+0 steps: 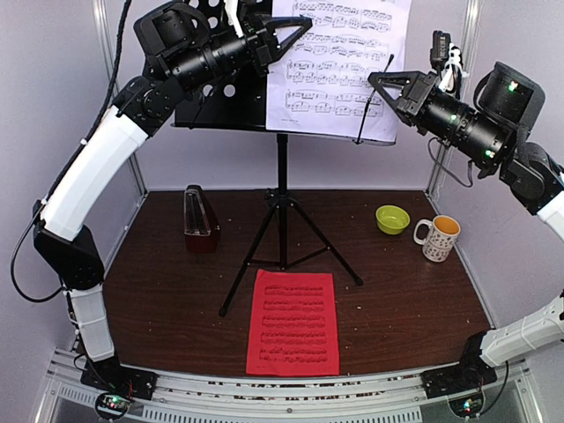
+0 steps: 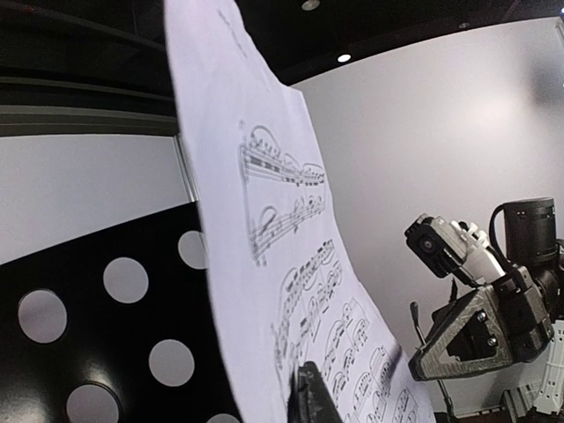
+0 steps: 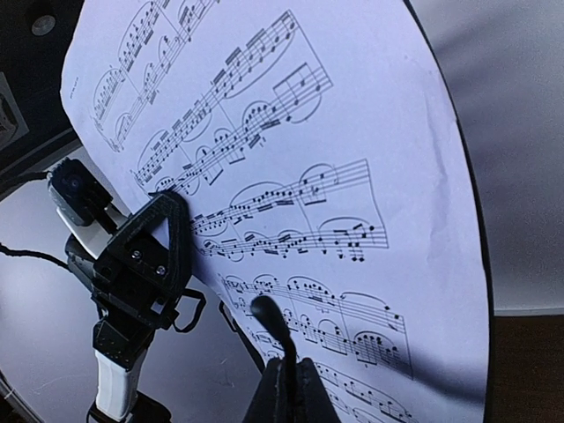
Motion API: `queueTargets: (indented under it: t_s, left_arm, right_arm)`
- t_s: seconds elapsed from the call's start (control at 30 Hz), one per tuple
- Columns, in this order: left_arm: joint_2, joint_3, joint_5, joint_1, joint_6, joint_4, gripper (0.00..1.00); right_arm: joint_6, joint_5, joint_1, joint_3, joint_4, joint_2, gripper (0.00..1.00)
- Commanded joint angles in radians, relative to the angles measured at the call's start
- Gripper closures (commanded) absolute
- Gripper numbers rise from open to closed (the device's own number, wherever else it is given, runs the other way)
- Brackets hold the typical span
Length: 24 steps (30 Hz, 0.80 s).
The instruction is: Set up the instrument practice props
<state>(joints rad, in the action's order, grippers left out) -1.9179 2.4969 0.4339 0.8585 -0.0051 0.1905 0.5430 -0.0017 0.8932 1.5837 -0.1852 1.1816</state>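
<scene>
The black tripod music stand (image 1: 282, 203) has its perforated desk (image 1: 211, 101) at the top of the view. The white music sheet (image 1: 339, 62) leans on the desk's right side. My left gripper (image 1: 295, 33) is nearly shut in front of the sheet, in from its left edge; the left wrist view shows one finger (image 2: 308, 397) against the paper (image 2: 264, 220). My right gripper (image 1: 381, 84) is shut on the stand's thin black page-holder rod (image 3: 269, 322) in front of the sheet (image 3: 370, 132). The red music sheet (image 1: 293, 322) lies flat on the table. The red-brown metronome (image 1: 200, 216) stands at the left.
A small green bowl (image 1: 392, 218) and a spotted white mug (image 1: 438, 238) stand at the back right of the brown table (image 1: 159, 300). The stand's tripod legs spread over the table's middle. White walls close in the back and both sides.
</scene>
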Motion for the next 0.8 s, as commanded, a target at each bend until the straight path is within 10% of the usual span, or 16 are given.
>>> queueTargets:
  t_s: [0.0, 0.43, 0.77]
  left_arm:
    - [0.028, -0.034, -0.047, 0.004, 0.042, -0.027, 0.91]
    - [0.062, -0.076, -0.072, 0.004, 0.048, -0.028, 0.83]
    - [0.085, -0.093, -0.099, 0.005, 0.054, -0.029, 0.62]
  right_arm:
    - [-0.025, -0.024, 0.004, 0.053, 0.022, -0.007, 0.94]
    - [-0.021, -0.041, 0.006, 0.124, 0.001, 0.045, 0.73]
    - [-0.051, 0.007, 0.013, 0.149, -0.045, 0.039, 0.35]
